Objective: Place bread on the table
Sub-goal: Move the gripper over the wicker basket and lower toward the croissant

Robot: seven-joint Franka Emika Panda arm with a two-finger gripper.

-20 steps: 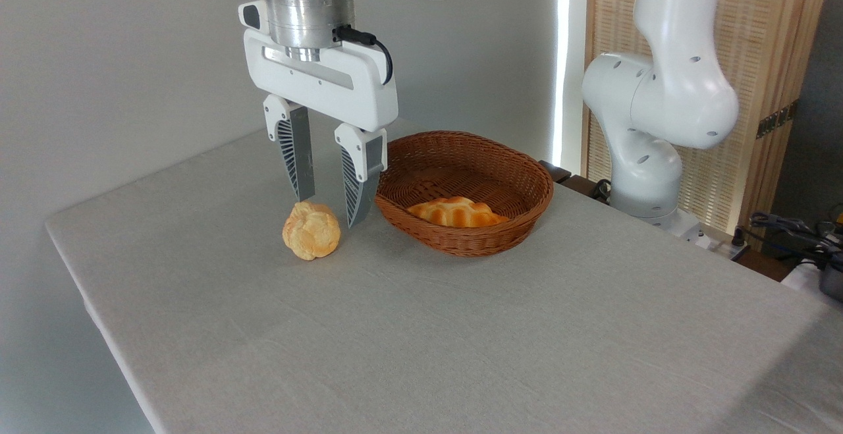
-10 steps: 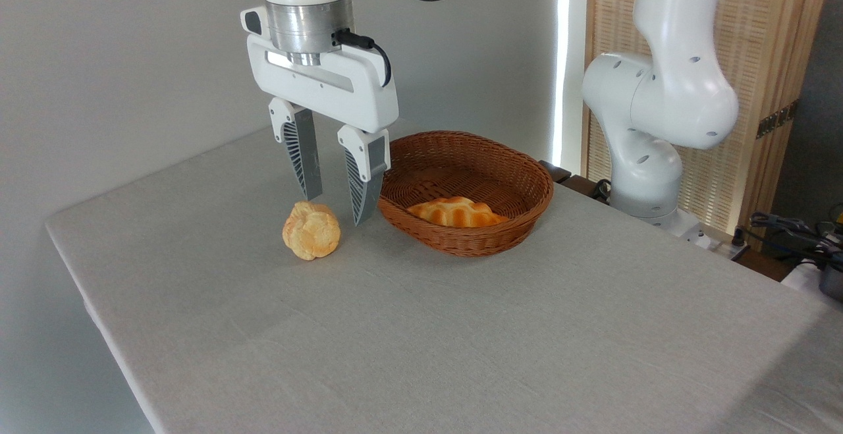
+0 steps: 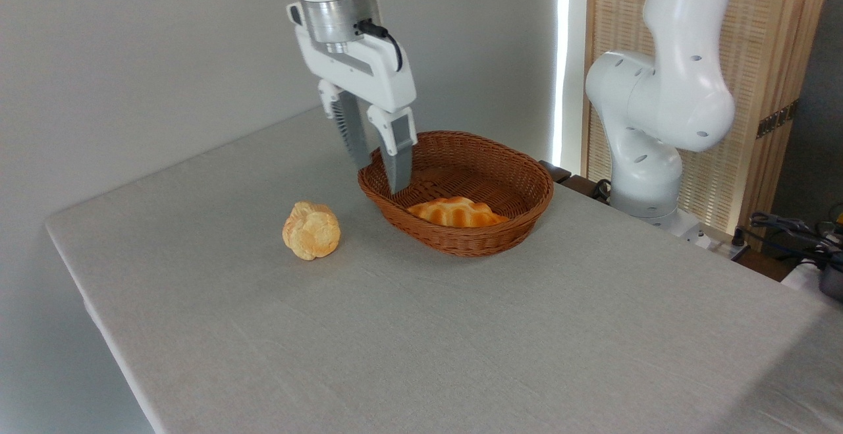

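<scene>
Both fingers (image 3: pixel 400 157) hang apart with nothing between them, so the gripper (image 3: pixel 380 177) is open and empty, poised over the left rim of the wicker basket (image 3: pixel 527 213). The nearer fingertip overlaps the basket's rim from where I stand; whether it touches the wicker I cannot tell. The bread (image 3: pixel 456 212), a glossy golden-orange loaf, lies inside the basket toward its front wall, just to the right of the nearer fingertip and not held. Its lower edge is hidden by the front wall. A round bun (image 3: pixel 311 230) sits alone on the table (image 3: pixel 461 342), left of the basket and clear of it.

Wide bare cloth stretches in front of the basket and bun, out to the near edge and the left corner. The table's right side runs out of the picture. The arm's upper part is cut off at the top, and its white base (image 3: pixel 652 157) stands behind the table's far right edge.
</scene>
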